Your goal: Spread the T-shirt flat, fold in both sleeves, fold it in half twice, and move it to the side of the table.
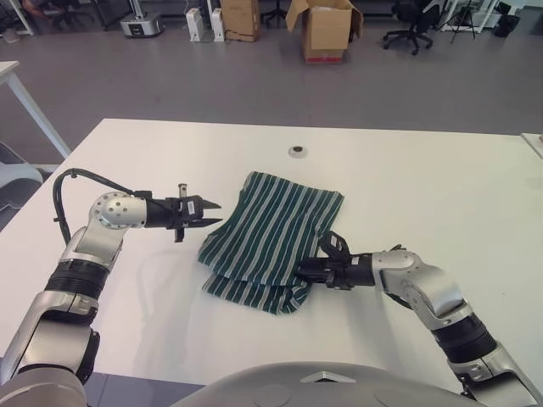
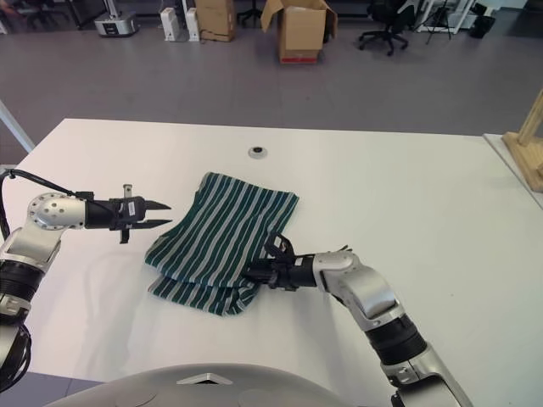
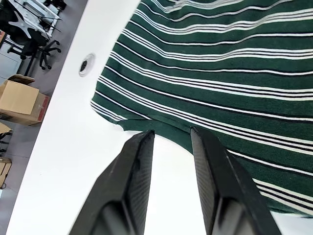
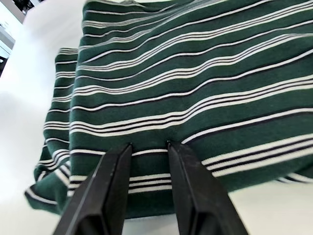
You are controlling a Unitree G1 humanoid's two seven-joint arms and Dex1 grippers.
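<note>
The T-shirt [image 1: 271, 233], green with white stripes, lies loosely folded into a broad, uneven rectangle in the middle of the white table [image 1: 424, 186]. My left gripper [image 1: 218, 213] hovers just left of the shirt's left edge, open with nothing between its fingers; the left wrist view has the fingertips [image 3: 146, 137] over bare table beside the striped cloth [image 3: 220, 73]. My right gripper [image 1: 304, 274] sits low at the shirt's near right edge, open. In the right wrist view its fingertips [image 4: 124, 149] rest against the folded cloth [image 4: 186, 73], which is not pinched.
A small round fitting [image 1: 297, 151] is set in the table beyond the shirt. Bare tabletop stretches to the left and right of the shirt. A wooden stand [image 2: 526, 153] pokes in at the far right edge. Cardboard boxes [image 1: 327, 30] stand on the floor behind.
</note>
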